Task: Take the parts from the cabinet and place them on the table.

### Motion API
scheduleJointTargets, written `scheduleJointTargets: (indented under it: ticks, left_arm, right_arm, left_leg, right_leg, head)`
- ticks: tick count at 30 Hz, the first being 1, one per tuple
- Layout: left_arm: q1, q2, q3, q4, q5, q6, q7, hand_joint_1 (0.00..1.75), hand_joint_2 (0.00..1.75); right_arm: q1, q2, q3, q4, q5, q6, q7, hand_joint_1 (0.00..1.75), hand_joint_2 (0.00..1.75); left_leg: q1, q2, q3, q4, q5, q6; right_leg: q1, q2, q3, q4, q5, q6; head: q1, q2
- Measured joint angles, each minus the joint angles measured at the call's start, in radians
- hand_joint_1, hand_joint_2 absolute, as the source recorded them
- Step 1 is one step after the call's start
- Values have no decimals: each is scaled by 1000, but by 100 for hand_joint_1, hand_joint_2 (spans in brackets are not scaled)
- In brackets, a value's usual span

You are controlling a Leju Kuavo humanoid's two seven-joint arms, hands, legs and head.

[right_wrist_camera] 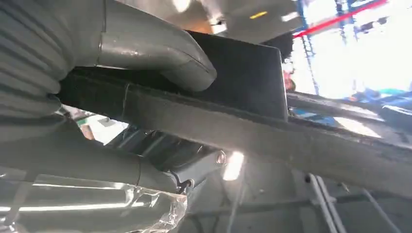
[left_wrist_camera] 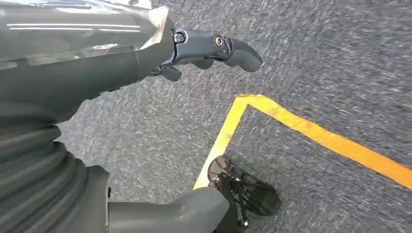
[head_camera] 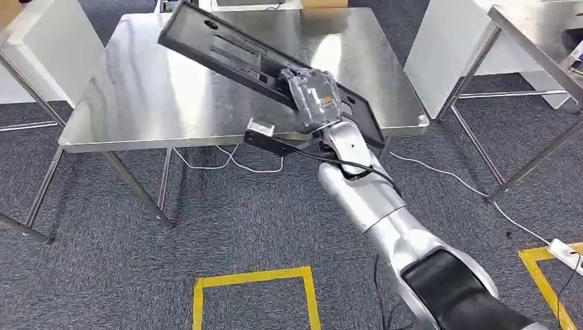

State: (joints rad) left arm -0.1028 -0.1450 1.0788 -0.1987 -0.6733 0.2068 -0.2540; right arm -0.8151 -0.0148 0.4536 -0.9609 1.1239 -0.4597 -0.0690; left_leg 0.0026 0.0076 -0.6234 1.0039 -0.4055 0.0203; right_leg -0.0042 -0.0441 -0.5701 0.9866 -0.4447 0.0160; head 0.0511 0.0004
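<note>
A long flat black plastic part [head_camera: 234, 56] hangs tilted above the steel table [head_camera: 151, 103], its far end toward the back left and its near end past the front edge. My right hand [head_camera: 315, 97] grips it near that near end. In the right wrist view the thumb [right_wrist_camera: 160, 51] lies on one face of the black part [right_wrist_camera: 252, 73] and the fingers [right_wrist_camera: 194, 167] curl under the other face. My left hand [left_wrist_camera: 204, 53] hangs over the carpet with nothing in it, its fingers apart.
The steel table stands on slanted legs with white cables trailing beneath it. A second steel table [head_camera: 543, 41] is at the right, beside a white cabinet panel [head_camera: 447, 48]. Yellow tape squares [head_camera: 254, 278] mark the grey carpet.
</note>
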Motion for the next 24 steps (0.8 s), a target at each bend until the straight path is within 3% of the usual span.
scheduleJointTargets:
  ticks: [9,12,24]
  left_arm:
    - [-1,-5,-29,0,-49,22,-54,0,175]
    - [-1,-7,-35,0,-50,11,-56,0,175]
    - [2,-11,-37,0,-48,22,8,0,175]
  right_arm:
    - [21,-159,-65,-77,-10,38,-16,175,175]
    - [2,-185,-67,-90,-10,65,-25,175,175]
    - [-147,-174,-12,-93,-19,148,-33,175,175]
  left_leg:
    - [0,0,-1,0,0,0]
    - [0,1,-1,0,0,0]
    - [1,1,-2,0,1,0]
  right_leg:
    - [1,0,0,0,0,0]
    - [1,0,0,0,0,0]
    - [2,0,0,1,0,0]
  head:
    - [0,0]
    - [0,0]
    - [0,0]
